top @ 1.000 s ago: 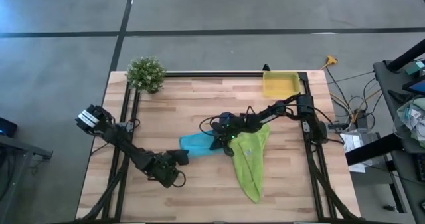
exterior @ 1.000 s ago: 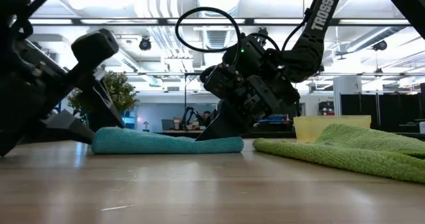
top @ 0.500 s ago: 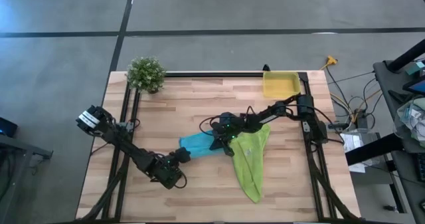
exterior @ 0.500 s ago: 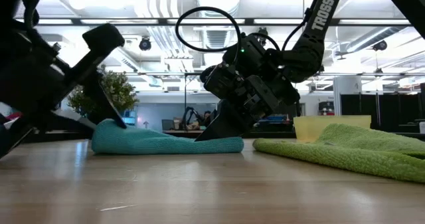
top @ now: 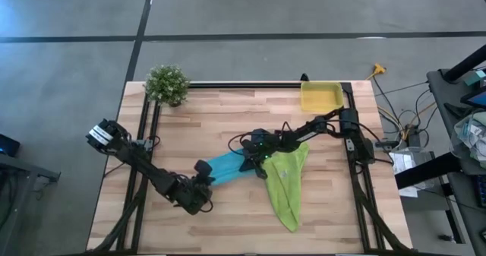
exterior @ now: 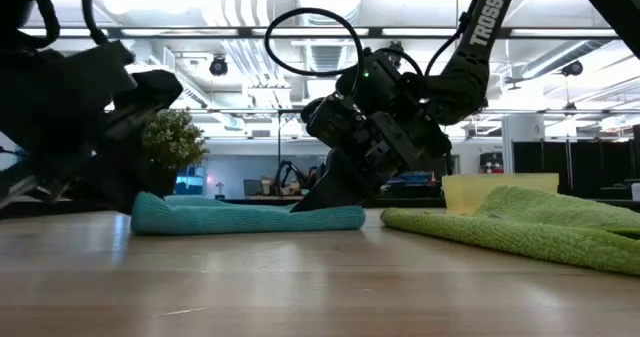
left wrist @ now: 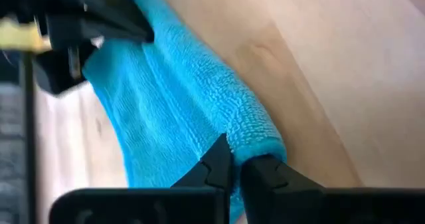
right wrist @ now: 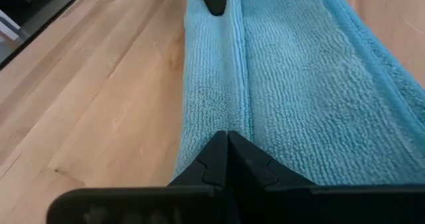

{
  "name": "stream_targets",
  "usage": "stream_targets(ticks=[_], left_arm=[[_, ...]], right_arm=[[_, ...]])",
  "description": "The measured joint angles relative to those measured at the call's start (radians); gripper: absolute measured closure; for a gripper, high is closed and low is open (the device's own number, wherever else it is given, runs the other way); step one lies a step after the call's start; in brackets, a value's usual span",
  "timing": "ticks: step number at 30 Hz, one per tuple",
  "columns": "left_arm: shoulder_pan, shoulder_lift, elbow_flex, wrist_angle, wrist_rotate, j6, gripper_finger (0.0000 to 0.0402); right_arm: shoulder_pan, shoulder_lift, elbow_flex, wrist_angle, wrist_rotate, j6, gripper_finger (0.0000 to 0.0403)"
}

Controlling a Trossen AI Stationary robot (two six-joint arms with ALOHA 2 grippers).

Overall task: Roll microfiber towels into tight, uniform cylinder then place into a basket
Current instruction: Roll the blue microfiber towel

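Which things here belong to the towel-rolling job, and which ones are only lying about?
Belong to the job:
- blue towel, pinched at both ends by the left gripper and right gripper
- green towel, lying loose on the table
- yellow basket, at the table's far edge

Only lying about:
- potted plant
- cables beside the table

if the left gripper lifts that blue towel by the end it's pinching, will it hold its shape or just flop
Likely flop: the turquoise towel lies flat with soft folds. The left gripper is shut on one end, and the right gripper pins the other, so the middle would probably sag. Its nubby pile probably resists slipping.
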Motion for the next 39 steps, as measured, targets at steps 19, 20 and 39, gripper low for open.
stream_targets(ticks=[19,20,39], left_arm=[[-0.002,-0.021,-0.218,0.504,0.094,-0.457,0.0401],[-0.002,-0.023,-0.232,0.536,0.104,-0.462,0.0401],[-0.004,-0.072,-0.414,0.953,0.213,-0.662,0.0402]], right_arm=[[0.01,-0.032,-0.003,0.02,-0.001,-0.076,0.0372],[0.01,-0.039,-0.003,0.015,-0.001,-0.08,0.0366],[0.099,-0.266,-0.024,-0.311,0.235,-0.551,0.0243]])
